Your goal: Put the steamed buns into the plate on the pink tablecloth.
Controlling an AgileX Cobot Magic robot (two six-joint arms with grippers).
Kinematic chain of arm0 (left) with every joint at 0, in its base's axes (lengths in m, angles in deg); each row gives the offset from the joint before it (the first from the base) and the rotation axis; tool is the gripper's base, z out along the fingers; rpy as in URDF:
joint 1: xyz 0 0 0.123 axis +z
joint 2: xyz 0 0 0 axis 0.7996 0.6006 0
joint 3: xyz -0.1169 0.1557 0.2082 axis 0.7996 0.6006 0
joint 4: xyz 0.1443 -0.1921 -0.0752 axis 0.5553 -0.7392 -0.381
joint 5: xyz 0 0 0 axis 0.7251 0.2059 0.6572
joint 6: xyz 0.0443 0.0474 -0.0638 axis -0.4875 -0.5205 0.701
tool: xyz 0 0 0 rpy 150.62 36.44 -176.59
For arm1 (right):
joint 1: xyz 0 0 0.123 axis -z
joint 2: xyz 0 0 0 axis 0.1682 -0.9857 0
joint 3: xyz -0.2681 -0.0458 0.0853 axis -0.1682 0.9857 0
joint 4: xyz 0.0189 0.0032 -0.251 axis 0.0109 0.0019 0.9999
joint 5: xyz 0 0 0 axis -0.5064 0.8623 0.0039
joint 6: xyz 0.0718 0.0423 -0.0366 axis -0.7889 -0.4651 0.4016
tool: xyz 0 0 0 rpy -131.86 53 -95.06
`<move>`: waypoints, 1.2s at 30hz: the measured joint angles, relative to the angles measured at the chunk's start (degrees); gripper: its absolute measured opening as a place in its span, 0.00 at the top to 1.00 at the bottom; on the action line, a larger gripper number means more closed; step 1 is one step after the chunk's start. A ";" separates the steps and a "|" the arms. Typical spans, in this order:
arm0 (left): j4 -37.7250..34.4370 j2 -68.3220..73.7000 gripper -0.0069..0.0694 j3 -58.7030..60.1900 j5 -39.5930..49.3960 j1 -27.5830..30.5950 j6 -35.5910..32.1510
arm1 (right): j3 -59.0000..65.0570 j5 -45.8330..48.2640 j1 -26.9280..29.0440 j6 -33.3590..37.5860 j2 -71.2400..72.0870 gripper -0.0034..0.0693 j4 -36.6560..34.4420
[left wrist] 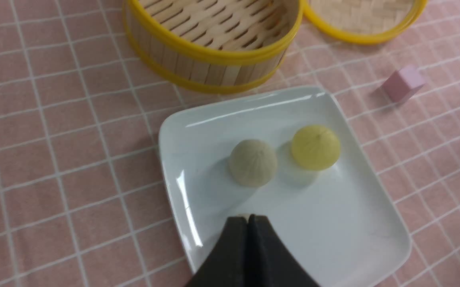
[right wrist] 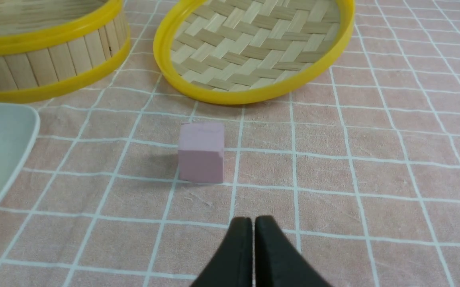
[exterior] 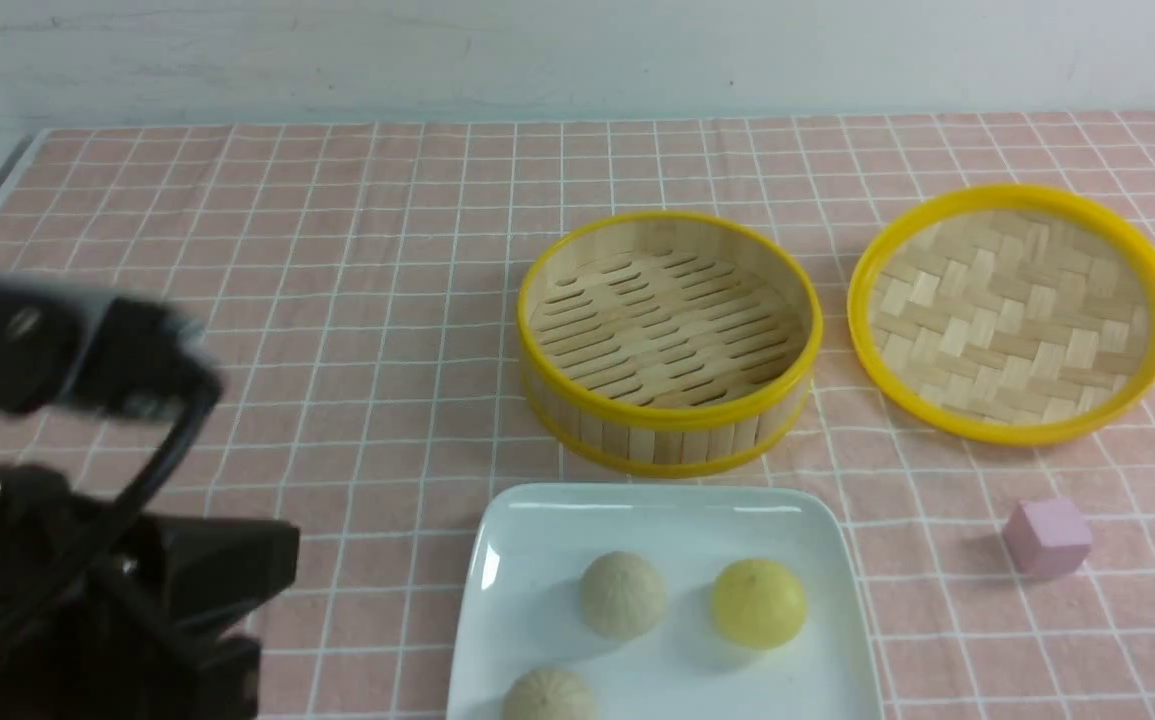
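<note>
The white square plate (exterior: 527,560) lies on the pink tablecloth (exterior: 337,300) near the front edge. It holds three steamed buns: a beige one (exterior: 622,594), a yellow one (exterior: 758,603) and a second beige one (exterior: 549,697) at the front. In the left wrist view my left gripper (left wrist: 248,217) is shut and empty above the plate (left wrist: 353,223), short of the beige bun (left wrist: 252,162) and the yellow bun (left wrist: 316,147). My left arm (exterior: 87,560) shows blurred at the left. My right gripper (right wrist: 253,220) is shut and empty over the cloth.
The empty bamboo steamer basket (exterior: 669,340) stands behind the plate, with its woven lid (exterior: 1012,310) to the right. A small pink cube (exterior: 1047,537) sits on the cloth right of the plate, a short way in front of my right gripper (right wrist: 202,153).
</note>
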 joint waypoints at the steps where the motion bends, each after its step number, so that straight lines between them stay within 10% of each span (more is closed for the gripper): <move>1: -0.46 -3.25 0.91 4.53 -5.24 0.00 1.01 | 0.00 0.00 0.00 0.00 0.00 0.91 0.00; 8: -0.63 -15.55 0.91 18.27 -22.11 0.00 3.35 | 0.00 0.00 0.00 0.00 0.00 0.89 0.00; 25: 2.86 -18.06 0.89 24.40 -23.00 1.53 -0.06 | 0.00 0.07 0.00 0.00 0.00 0.86 0.00; 36: 4.14 -29.94 0.88 32.85 -22.34 32.46 -11.02 | 0.00 0.07 0.00 0.00 0.00 0.84 0.00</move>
